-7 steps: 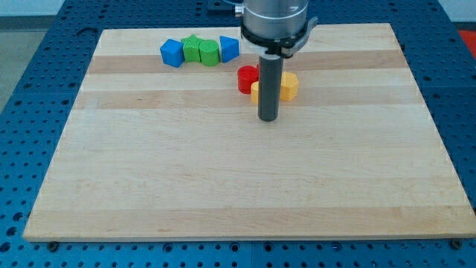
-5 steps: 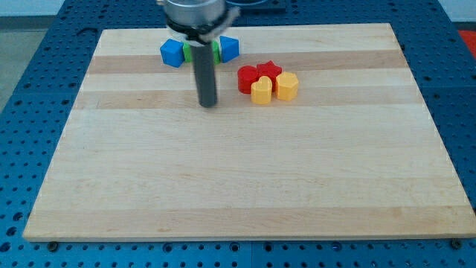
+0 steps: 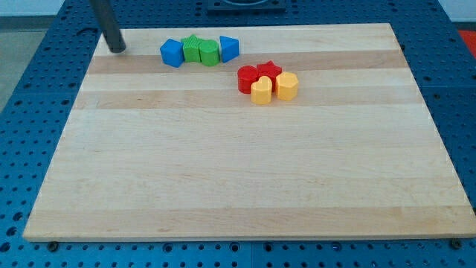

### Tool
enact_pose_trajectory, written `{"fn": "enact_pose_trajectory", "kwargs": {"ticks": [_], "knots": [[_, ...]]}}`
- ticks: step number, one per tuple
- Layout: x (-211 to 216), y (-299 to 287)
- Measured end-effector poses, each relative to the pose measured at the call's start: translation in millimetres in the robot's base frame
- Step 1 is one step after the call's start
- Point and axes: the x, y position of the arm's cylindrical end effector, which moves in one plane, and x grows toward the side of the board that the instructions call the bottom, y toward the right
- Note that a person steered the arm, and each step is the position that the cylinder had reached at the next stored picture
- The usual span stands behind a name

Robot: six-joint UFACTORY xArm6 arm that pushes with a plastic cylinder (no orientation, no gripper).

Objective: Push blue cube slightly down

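Note:
The blue cube (image 3: 172,53) sits near the top of the wooden board (image 3: 245,164), at the left end of a row with two green blocks (image 3: 201,50) and a second blue block (image 3: 229,48), wedge-shaped, at the right end. My tip (image 3: 117,49) stands at the board's top left corner, well to the left of the blue cube and apart from it.
A cluster lies right of the row and lower: a red block (image 3: 247,78), a red star (image 3: 268,71), and two yellow blocks (image 3: 261,91) (image 3: 287,85). A blue perforated table (image 3: 30,112) surrounds the board.
My tip has swept from beside the red and yellow cluster leftward and upward to the board's top left corner. No block has moved.

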Motion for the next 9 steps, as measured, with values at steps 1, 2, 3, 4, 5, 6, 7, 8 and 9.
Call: {"fn": "enact_pose_trajectory", "kwargs": {"ticks": [1, 2, 3, 4, 5, 6, 7, 8, 9], "knots": [[-3, 37], [13, 47], [31, 48], [2, 47], [-27, 61], [-16, 91], [30, 95], [85, 95], [132, 95]]}}
